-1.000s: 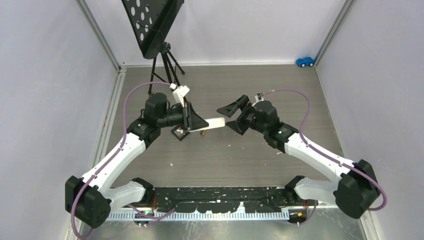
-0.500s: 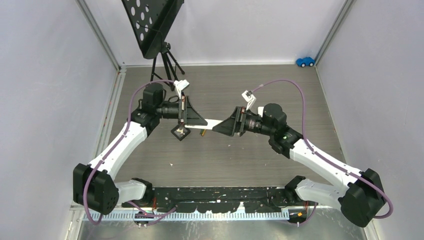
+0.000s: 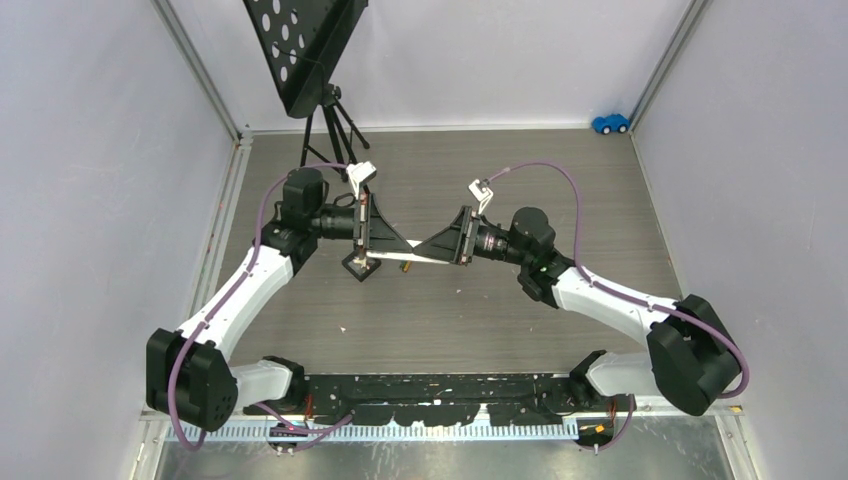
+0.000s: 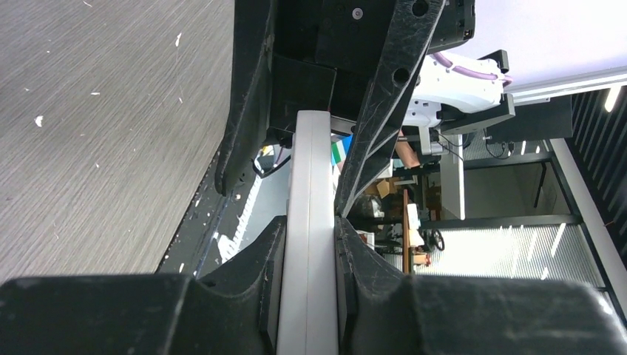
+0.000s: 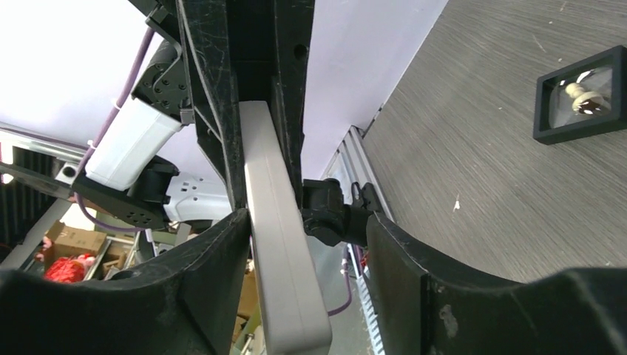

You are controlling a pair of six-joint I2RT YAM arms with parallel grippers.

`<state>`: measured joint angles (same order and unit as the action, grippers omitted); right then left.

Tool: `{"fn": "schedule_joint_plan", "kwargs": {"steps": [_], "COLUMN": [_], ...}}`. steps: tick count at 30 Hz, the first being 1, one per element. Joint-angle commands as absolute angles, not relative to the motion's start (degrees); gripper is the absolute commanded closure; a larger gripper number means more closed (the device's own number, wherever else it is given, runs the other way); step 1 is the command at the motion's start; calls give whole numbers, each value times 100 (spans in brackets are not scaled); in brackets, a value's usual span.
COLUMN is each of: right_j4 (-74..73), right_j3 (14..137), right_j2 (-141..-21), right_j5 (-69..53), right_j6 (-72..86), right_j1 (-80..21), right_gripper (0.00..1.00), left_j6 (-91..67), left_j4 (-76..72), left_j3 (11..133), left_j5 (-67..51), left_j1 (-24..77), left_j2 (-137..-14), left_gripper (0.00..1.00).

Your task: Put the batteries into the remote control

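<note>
Left wrist: left claw [image 4: 309,233] clenches the stiff, probably slick white plastic remote control [image 4: 310,185] endwise — right claw [image 5: 307,222] straddles it, unclamped.

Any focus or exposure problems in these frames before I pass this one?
Top external: evenly lit, sharp, no glare. Left wrist: left fingers soft up close, remote sharper farther out. Right wrist: right fingers blurred, black tray sharp, wall near white.
</note>
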<state>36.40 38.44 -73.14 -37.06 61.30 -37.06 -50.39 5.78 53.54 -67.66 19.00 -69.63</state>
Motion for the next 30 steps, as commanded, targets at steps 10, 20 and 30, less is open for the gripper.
{"fn": "schedule_joint_plan", "kwargs": {"steps": [10, 20, 30], "right_j4": [4717, 4300, 2784], "right_j3": [3426, 3537, 3823], "right_j2": [-7472, -7516, -7216], "right_j5": [-4098, -4005, -3374], "right_j6": [6353, 6279, 5941], "right_j1": [-3323, -3094, -3094], "right_gripper": [78, 58, 32], "left_j6": [-5878, -6164, -5492], "left_j4": [-318, -668, 47], "left_j3": [5326, 5187, 5126], "left_j5": [-7290, -7242, -6948], "left_j1": [1683, 1583, 1573], "left_j2": [-6538, -6529, -6884], "left_gripper": [100, 100, 100]}}
